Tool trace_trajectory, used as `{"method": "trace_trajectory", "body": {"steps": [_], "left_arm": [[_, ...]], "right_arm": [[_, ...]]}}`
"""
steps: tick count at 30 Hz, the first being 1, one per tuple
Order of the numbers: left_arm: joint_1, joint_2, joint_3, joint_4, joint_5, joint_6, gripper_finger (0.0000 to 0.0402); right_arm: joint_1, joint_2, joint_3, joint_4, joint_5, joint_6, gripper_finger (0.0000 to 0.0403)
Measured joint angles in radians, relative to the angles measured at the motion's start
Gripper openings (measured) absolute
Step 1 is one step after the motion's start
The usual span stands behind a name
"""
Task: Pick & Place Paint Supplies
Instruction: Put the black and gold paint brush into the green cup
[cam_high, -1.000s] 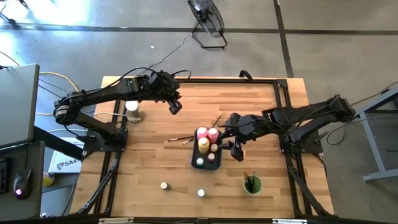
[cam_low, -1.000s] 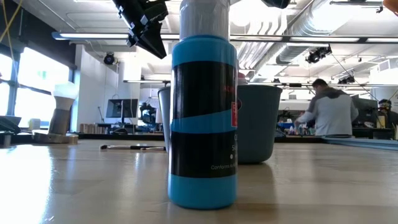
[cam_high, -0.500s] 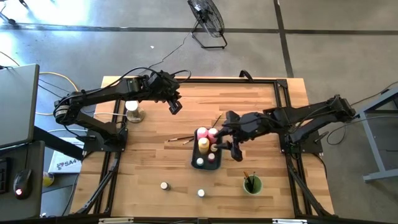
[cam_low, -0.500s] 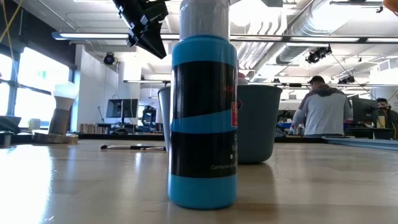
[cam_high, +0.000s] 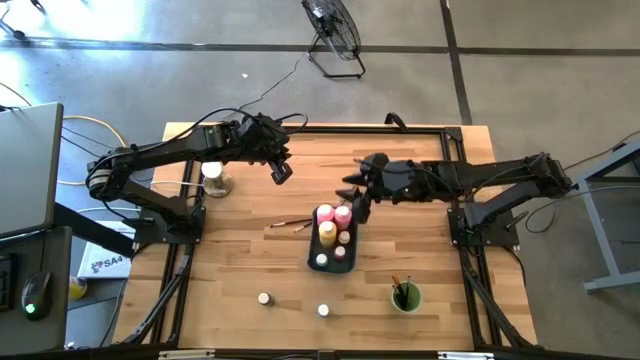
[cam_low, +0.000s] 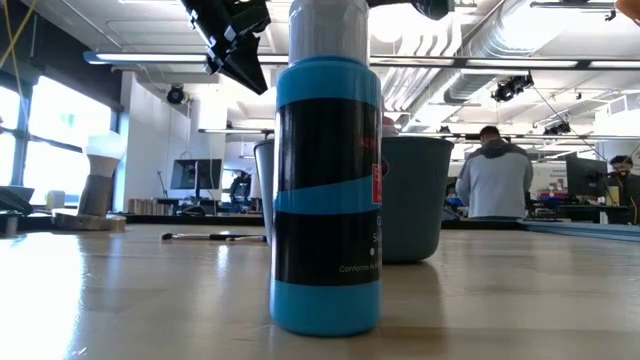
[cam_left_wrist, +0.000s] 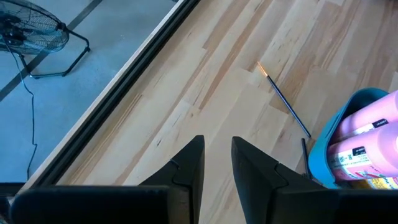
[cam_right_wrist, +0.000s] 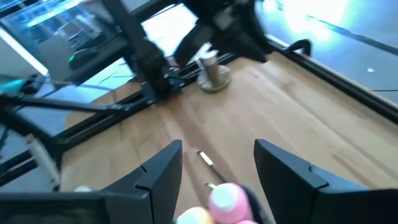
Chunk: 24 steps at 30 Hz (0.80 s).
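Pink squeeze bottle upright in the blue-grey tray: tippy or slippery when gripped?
The pink squeeze bottle looks tall and narrow, so probably tippy if nudged. Neighbours in the blue-grey tray may brace it. Its rounded plastic body likely flexes and could slip.

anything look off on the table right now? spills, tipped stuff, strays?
No spills or tipped bottles. Strays: two small paint bottles stand alone near the front edge, and loose paintbrushes lie on the wood left of the tray. Other brushes are in the green cup. The right pincer hangs open by the tray's pink bottles.
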Motion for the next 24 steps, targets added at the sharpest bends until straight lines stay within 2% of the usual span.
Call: {"method": "trace_trajectory", "body": {"steps": [8, 11, 17, 24], "left_arm": [[0.0, 0.0, 0.0, 0.001, -0.001, 0.022, 0.0077], [0.0, 0.0, 0.0, 0.019, -0.002, 0.022, 0.0077], [0.0, 0.0, 0.0, 0.141, -0.051, 0.022, 0.0077], [0.0, 0.0, 0.0, 0.276, -0.082, 0.022, 0.0077]], "right_arm": [[-0.112, 0.0, 0.0, 0.0, 0.005, -0.054, 0.0193], [-0.156, 0.0, 0.0, 0.0, 0.058, -0.086, 0.0194], [-0.267, 0.0, 0.0, -0.001, 0.162, -0.195, 0.0194], [-0.388, 0.0, 0.0, -0.002, 0.173, -0.348, 0.0194]]}}
